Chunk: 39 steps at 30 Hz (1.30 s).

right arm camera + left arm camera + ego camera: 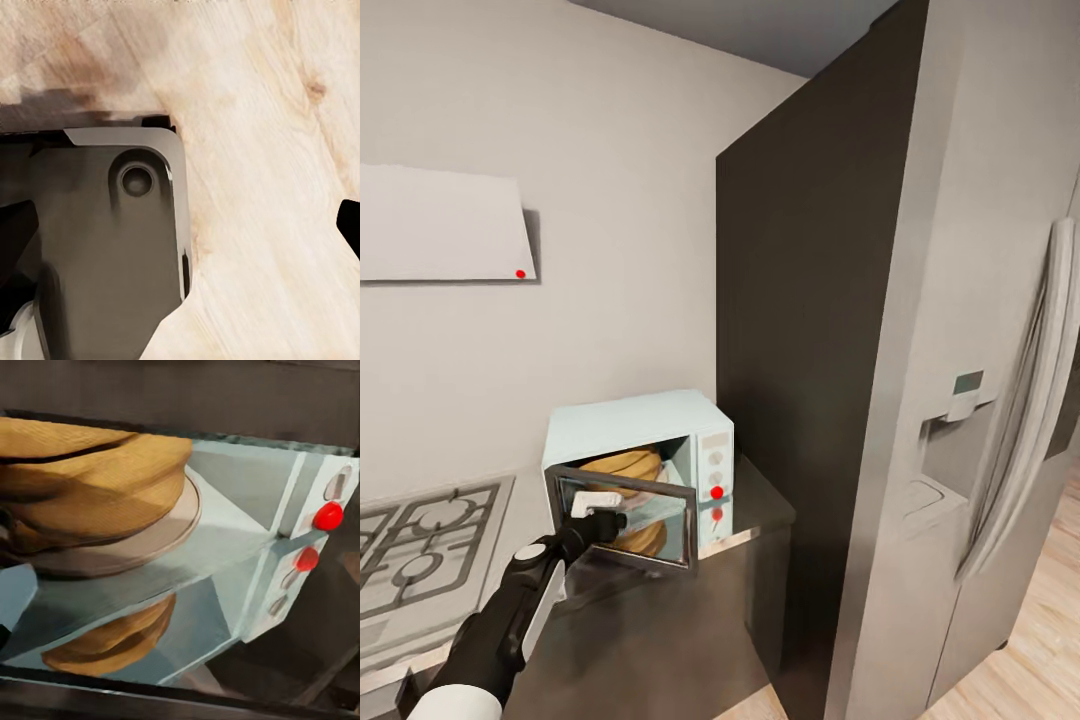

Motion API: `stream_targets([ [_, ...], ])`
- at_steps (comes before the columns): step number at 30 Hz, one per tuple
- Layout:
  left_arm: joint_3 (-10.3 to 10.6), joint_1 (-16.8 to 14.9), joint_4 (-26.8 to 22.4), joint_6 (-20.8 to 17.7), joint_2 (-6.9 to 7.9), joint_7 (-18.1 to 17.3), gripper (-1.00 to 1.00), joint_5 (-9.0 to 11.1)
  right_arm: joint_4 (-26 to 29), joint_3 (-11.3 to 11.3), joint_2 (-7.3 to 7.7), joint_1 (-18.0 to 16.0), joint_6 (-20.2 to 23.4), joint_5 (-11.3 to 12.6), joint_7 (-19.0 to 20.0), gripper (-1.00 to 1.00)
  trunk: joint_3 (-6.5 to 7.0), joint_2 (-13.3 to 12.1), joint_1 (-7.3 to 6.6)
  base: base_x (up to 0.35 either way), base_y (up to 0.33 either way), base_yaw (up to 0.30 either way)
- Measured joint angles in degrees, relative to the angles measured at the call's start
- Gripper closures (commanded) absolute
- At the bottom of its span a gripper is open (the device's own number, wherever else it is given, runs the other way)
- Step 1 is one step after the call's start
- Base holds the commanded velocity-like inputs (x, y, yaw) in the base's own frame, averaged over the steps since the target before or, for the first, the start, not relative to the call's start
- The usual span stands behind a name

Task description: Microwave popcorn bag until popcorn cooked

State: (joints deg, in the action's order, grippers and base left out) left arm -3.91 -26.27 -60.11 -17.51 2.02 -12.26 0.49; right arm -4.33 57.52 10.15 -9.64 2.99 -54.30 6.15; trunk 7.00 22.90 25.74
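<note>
- Tall grey fridge, curved handle, dispenser recess, seen at right.
- Gas hob seen at left.
- Pale wall panel mounted above.
- Light wood floor seen below.

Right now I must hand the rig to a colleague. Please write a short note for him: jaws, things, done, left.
Left gripper: at the microwave door, which hangs partly open; whether the jaws are open is unclear.
Right gripper: fingertips apart over the wooden floor, holding nothing.
Popcorn bag: inside the microwave, on its turntable.
Done: bag loaded.
Left: shut the door, start heating.
</note>
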Motion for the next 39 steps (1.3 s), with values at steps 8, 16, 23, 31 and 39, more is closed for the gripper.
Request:
stream_targets([
  [8, -0.1, 0.0, 0.0, 0.1, -0.41, 0.5, -1.00, -0.3, 0.0, 0.0, 0.00, 0.0, 0.0, 0.0, 0.0, -1.00, 0.00, 0.0, 0.01, 0.188, -0.062, 0.000],
  [16, -0.1, 0.0, 0.0, 0.1, -1.28, 0.5, -1.00, -0.2, 0.0, 0.0, 0.00, 0.0, 0.0, 0.0, -0.1, -1.00, 0.00, 0.0, 0.00, 0.069, -0.044, 0.000],
  [23, -0.1, 0.0, 0.0, 0.1, -1.37, 0.5, -1.00, -0.2, 0.0, -0.1, -0.08, 0.0, 0.0, -0.1, 0.0, -1.00, 0.00, 0.0, 0.00, 0.110, -0.054, 0.000],
  [31, -0.1, 0.0, 0.0, 0.1, -1.38, 0.5, -1.00, -0.2, 0.0, -0.1, -0.07, 0.0, -0.1, -0.1, 0.0, -1.00, 0.00, 0.0, 0.01, 0.060, -0.010, 0.000],
  [39, -0.1, 0.0, 0.0, 0.1, -1.38, 0.5, -1.00, -0.1, 0.0, -0.1, -0.07, 0.0, -0.2, -0.1, 0.0, -1.00, 0.00, 0.0, 0.00, 0.111, 0.000, 0.000],
])
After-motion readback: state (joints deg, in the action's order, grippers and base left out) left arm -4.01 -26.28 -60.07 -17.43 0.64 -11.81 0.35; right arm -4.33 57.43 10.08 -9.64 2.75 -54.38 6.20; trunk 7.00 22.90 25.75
